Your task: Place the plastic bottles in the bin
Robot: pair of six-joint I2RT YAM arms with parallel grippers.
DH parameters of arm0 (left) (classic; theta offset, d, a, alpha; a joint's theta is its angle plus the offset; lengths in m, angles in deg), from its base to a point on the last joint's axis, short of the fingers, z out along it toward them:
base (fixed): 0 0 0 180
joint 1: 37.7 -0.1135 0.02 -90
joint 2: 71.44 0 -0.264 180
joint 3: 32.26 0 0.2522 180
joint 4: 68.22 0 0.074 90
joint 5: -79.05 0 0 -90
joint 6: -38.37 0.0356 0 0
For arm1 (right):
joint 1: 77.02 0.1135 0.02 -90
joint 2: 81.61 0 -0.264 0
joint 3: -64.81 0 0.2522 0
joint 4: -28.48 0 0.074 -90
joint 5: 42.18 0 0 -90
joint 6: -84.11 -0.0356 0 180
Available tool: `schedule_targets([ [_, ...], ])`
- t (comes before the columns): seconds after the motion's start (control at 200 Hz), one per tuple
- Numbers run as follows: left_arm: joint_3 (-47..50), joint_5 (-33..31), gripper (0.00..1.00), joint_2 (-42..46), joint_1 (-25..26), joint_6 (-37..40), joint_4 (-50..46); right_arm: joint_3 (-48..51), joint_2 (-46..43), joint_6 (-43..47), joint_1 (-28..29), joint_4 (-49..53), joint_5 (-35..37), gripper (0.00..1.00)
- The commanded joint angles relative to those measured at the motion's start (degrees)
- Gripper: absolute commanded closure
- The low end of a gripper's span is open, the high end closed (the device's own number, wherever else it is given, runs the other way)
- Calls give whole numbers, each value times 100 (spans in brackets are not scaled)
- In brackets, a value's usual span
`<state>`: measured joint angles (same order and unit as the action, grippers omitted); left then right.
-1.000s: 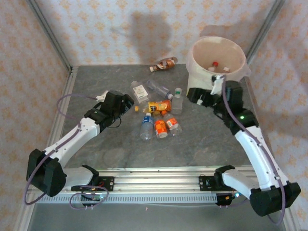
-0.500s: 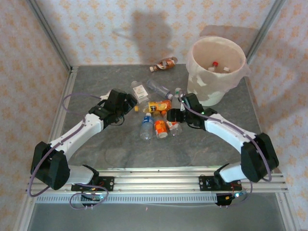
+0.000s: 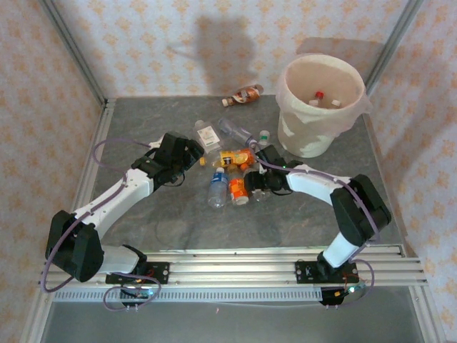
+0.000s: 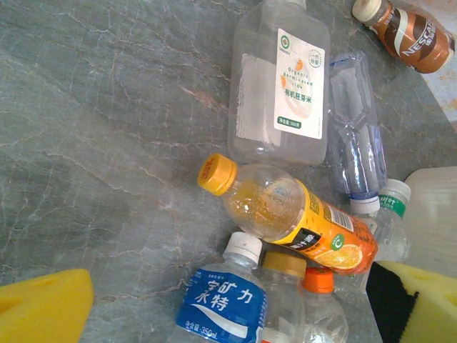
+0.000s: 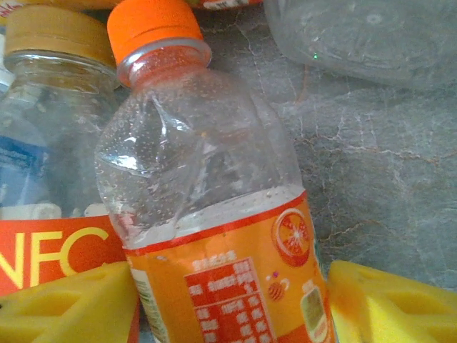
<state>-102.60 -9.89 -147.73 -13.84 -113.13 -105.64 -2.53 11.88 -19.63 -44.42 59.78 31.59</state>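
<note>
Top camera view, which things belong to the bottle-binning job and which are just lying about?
Job: cream-white round lined bin; brown plastic bottle; square clear white-labelled bottle; yellow-capped orange juice bottle; blue-labelled water bottle; green-capped clear bottle; orange-capped clear plastic bottle.
Just there: grey stone-look table; silver rail along the near edge.

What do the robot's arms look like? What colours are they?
The left arm and the right arm match. Each has smooth white tube-shaped links joined by chunky black joints. A thin purple cable loops along each arm. The jaws carry bright yellow wedge-shaped pads that look like foam.
</note>
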Motion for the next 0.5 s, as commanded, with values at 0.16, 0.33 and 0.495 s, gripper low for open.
schedule_targets([
  [0.16,17,-104,0,60,-30,40,-148,-293,356,-42,71,148,263,33],
  [0.33,-36,-97,0,18,-31,97,-203,-376,5,102,75,296,367,41],
  [0.495,-31,-63,0,-43,-35,81,-159,-463,-498,298,73,511,474,46],
])
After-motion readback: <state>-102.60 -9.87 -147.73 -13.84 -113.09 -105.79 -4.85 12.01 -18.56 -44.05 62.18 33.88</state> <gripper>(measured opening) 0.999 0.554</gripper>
